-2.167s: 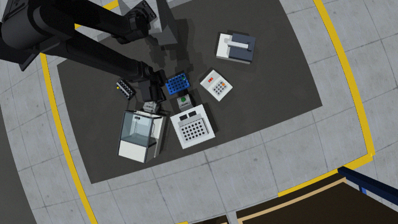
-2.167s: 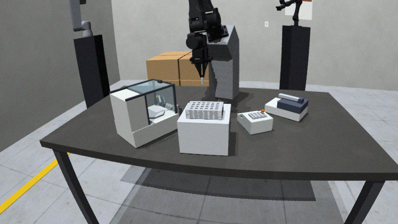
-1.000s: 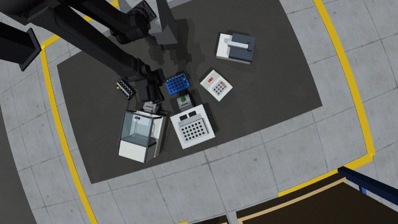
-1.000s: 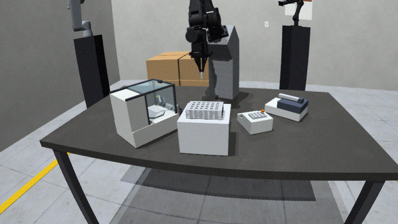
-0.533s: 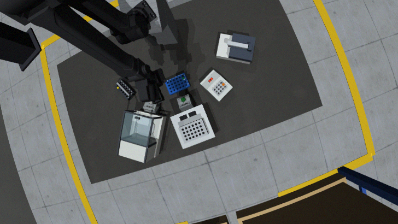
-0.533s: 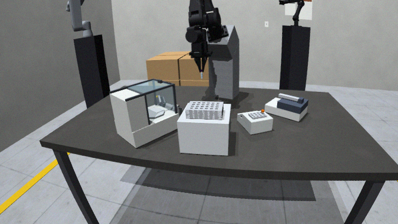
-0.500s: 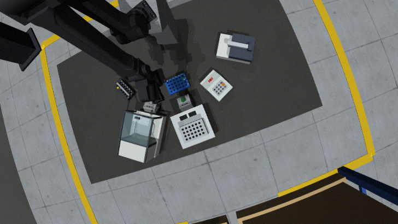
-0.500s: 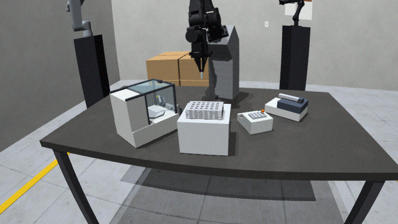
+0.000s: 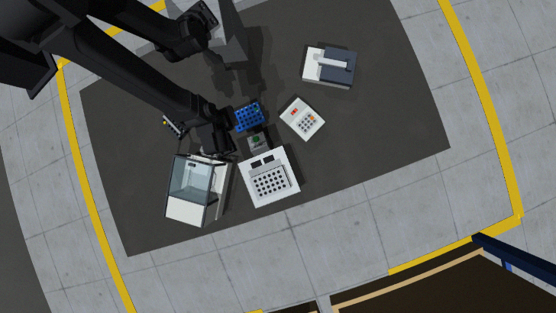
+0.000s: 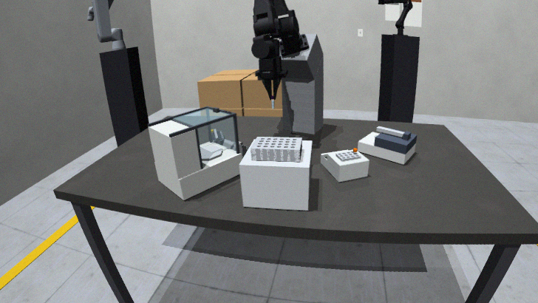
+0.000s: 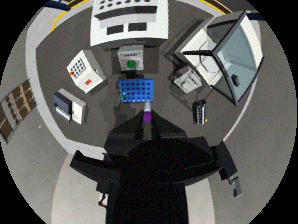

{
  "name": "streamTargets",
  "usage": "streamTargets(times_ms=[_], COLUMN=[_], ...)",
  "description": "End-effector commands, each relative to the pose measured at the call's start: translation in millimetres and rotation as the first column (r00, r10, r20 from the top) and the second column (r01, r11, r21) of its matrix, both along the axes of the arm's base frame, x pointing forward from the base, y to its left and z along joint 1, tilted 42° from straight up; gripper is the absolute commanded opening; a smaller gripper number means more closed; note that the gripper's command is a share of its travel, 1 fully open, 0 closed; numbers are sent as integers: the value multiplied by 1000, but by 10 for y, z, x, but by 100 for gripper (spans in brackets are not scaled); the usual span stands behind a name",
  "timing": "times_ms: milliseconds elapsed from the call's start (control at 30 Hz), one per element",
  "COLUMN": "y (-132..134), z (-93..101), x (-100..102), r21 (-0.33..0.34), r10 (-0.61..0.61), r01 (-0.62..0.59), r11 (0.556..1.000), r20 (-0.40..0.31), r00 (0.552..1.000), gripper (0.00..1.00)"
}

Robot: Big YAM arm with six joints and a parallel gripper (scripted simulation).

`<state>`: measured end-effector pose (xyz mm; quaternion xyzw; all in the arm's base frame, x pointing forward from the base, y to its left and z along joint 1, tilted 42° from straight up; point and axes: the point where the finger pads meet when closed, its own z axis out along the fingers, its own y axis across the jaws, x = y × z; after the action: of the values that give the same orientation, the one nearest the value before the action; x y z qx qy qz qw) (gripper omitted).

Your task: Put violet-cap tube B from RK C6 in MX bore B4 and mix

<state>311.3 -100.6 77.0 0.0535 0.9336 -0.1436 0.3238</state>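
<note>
My gripper [image 10: 271, 94] hangs high above the bench, shut on tube B, whose violet cap [image 11: 145, 115] shows between the fingers in the wrist view. The tube's lower end [image 10: 272, 101] points straight down. The blue rack RK [image 9: 249, 116] [image 11: 136, 88] lies below and just ahead of the tube. The mixer MX [image 9: 269, 176] is a white box with a grey block of empty bores [image 10: 276, 148], behind the rack. Its green START key [image 9: 256, 139] sits on the sloping front. Both lamp windows [image 9: 262, 161] on its top look dark.
The glass-walled balance BAL [image 9: 196, 190] stands close beside the mixer, off to the right in the wrist view. The dry block DB [image 9: 302, 118] holds an orange-capped tube [image 10: 355, 149]. The spectrophotometer SP [image 9: 328, 66] and the small magnet block MG [image 9: 172, 126] stand further off. A green-capped tube [image 9: 256, 111] sits in the rack.
</note>
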Motion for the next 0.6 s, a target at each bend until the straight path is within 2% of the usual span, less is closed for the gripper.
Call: streamTargets(times_ms=[0,67,100,333,400,567], y=[41,69,70,169,169,238], z=[207,308,312,665,665,912], x=[287,428,435,919,919,1255], r21=[13,13,13,12,12,12], r10=[-4,-4,-4,-2,-2,-1], r01=[4,4,4,2,2,1], r11=[1000,1000,1000,1000,1000,1000], r20=[23,24,24,25,25,27], r00=[1000,1000,1000,1000,1000,1000], gripper=[9,9,9,9,9,9])
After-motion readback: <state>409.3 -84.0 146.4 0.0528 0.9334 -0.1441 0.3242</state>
